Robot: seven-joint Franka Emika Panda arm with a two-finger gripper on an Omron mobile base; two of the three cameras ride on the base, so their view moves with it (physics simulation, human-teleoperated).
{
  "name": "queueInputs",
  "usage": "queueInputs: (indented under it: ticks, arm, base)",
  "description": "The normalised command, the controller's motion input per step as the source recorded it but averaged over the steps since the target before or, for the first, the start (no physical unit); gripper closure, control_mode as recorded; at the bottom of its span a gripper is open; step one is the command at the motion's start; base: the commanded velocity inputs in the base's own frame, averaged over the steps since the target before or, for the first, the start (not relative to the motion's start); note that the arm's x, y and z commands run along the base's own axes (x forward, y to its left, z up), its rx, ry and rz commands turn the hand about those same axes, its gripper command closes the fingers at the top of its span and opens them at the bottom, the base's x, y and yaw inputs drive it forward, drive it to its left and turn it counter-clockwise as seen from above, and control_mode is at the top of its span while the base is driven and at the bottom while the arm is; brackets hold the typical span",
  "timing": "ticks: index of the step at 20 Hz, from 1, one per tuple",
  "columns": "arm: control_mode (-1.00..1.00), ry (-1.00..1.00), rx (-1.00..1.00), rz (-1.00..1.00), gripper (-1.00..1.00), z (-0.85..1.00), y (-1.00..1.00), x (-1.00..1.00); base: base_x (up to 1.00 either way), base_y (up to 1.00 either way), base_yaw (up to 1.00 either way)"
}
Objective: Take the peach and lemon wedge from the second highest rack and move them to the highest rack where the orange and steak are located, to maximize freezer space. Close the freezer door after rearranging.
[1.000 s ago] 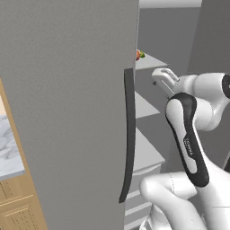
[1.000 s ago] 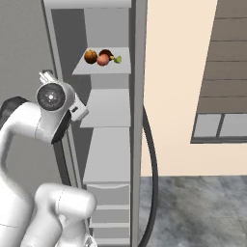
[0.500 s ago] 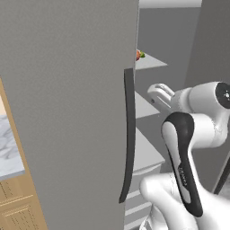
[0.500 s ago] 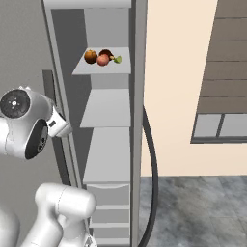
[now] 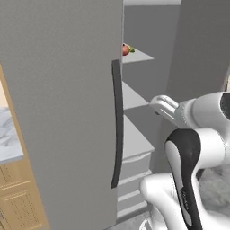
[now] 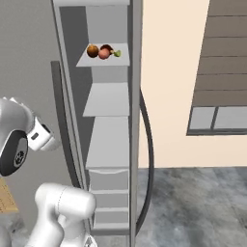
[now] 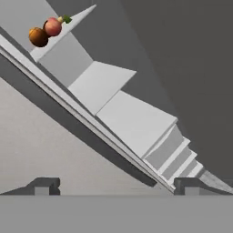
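Observation:
On the highest rack (image 6: 123, 61) the peach (image 6: 104, 53) sits between the orange (image 6: 92, 50) and the lemon wedge (image 6: 117, 53), with the dark steak (image 6: 107, 47) just behind it. The hand view shows the same row: orange (image 7: 38, 37), peach (image 7: 53, 27), lemon wedge (image 7: 66, 19). The second highest rack (image 6: 106, 99) is bare. My gripper (image 7: 116, 189) is open and holds nothing; it hangs outside the freezer, between the shelves and the open freezer door (image 5: 63, 112). My white hand (image 5: 164, 108) is level with the middle shelves.
The door's long dark handle (image 5: 117, 126) runs close to the hand's left. Drawers (image 6: 110, 179) fill the freezer's lower part. A second curved handle (image 6: 147, 159) stands at the right of the opening. A wooden cabinet (image 5: 18, 197) is at the lower left.
The arm has drawn back from the shelves, its hand dropping lower and away from the upper racks. The jaws stayed open. The food on the top rack has not moved.

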Motion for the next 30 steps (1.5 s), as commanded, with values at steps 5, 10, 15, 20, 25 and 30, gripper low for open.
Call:
queueInputs:
  ticks: [5, 10, 15, 20, 25, 30]
  arm:
    - [1.0, 0.0, 0.0, 0.0, -1.0, 0.0, 0.0, 0.0]
    - [1.0, 0.0, 0.0, 0.0, -1.0, 0.0, 0.0, 0.0]
    - [1.0, 0.0, 0.0, 0.0, -1.0, 0.0, 0.0, 0.0]
    - [1.0, 0.0, 0.0, 0.0, -1.0, 0.0, 0.0, 0.0]
    - [1.0, 0.0, 0.0, 0.0, -1.0, 0.0, 0.0, 0.0]
    - [1.0, 0.0, 0.0, 0.0, -1.0, 0.0, 0.0, 0.0]
  base:
    - [-0.72, -0.42, -0.12]
    - [-0.49, -0.73, -0.01]
    - [-0.24, -0.92, 0.0]
    - [-0.01, -1.0, 0.05]
    - [-0.05, -1.0, 0.11]
    - [0.12, -0.91, 0.32]
